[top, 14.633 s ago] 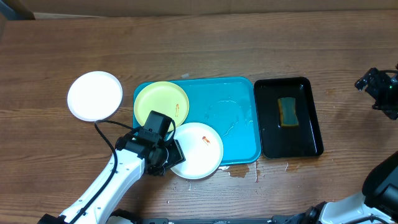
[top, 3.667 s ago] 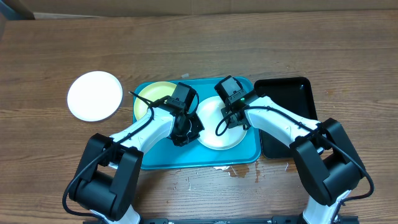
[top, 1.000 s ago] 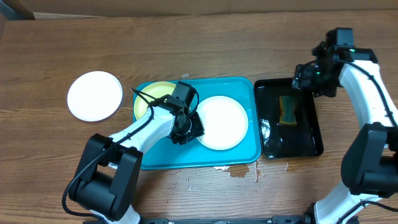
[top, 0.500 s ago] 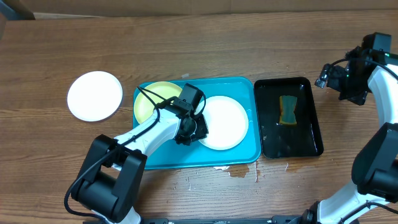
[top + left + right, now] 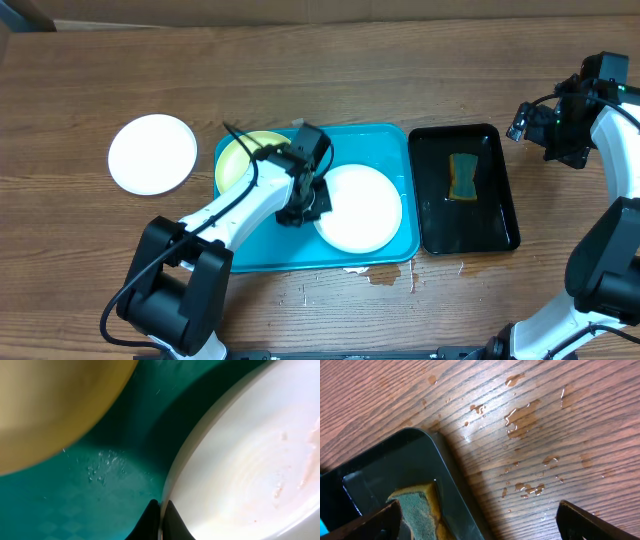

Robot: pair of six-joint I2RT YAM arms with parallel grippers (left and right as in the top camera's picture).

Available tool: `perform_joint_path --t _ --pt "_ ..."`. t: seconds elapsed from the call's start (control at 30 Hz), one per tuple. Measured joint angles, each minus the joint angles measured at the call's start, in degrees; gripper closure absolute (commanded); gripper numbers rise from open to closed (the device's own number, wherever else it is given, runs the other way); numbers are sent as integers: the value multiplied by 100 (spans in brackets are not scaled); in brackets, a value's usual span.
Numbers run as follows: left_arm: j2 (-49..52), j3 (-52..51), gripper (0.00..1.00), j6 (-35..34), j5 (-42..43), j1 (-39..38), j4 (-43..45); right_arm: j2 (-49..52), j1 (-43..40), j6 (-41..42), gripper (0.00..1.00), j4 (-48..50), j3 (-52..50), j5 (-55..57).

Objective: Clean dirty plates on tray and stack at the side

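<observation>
A white plate (image 5: 360, 208) with faint orange smears lies on the turquoise tray (image 5: 385, 145), toward its front right. My left gripper (image 5: 302, 211) is shut on that plate's left rim; in the left wrist view its dark fingertips (image 5: 161, 512) pinch the rim of the white plate (image 5: 250, 460) above the tray floor (image 5: 100, 495). A pale yellow-green plate (image 5: 243, 160) rests at the tray's left end, also seen as the yellow plate (image 5: 50, 400). Another white plate (image 5: 152, 153) sits on the table left of the tray. My right gripper (image 5: 535, 130) hangs open over bare wood, holding nothing.
A narrow black tray (image 5: 465, 190) right of the turquoise one holds a green-and-yellow sponge (image 5: 462, 178); its corner (image 5: 395, 465) and the sponge (image 5: 417, 510) show in the right wrist view. Water drops (image 5: 520, 417) lie on the wood. A small spill (image 5: 385, 275) marks the table's front.
My left gripper closed on the white plate's rim and the plate slid slightly right and forward. My right arm swung away from the black tray to the right, then held still.
</observation>
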Motion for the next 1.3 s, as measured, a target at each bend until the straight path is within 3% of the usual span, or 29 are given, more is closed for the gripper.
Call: perform_joint_path --t 0.4,0.67,1.0,1.3 --pt "4 1482 96 820 -352 70 -988 0 2 2 0 2 0 -2" --pt "4 2369 96 1019 -822 -76 -1082 0 2 0 0 4 0 0" --pt "7 2697 96 1043 -2151 -1167 -398 0 2 0 0 4 0 0" --pt "7 2704 96 1432 -4039 -2420 243 0 2 0 0 2 0 -2"
